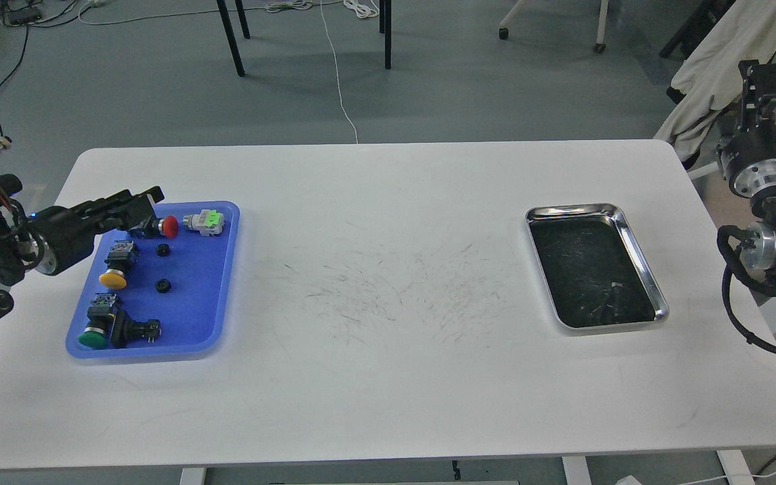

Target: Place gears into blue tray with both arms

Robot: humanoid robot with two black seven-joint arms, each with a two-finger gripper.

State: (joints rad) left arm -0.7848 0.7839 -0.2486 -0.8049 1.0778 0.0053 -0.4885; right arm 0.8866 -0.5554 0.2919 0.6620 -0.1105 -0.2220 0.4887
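Both gears [163, 250] [163, 286] lie flat inside the blue tray [223, 269], one behind the other, among the push-button switches [116, 267]; I judge the placing done, with only arm withdrawal left; the steel tray [637, 252] on the table [388, 377] holds no gear that I can see. My left tool [145, 200] hovers over the tray's far left corner, holding nothing visible; its opening I cannot tell. My right tool [758, 77] is raised off the table's right edge; empty, opening unclear.
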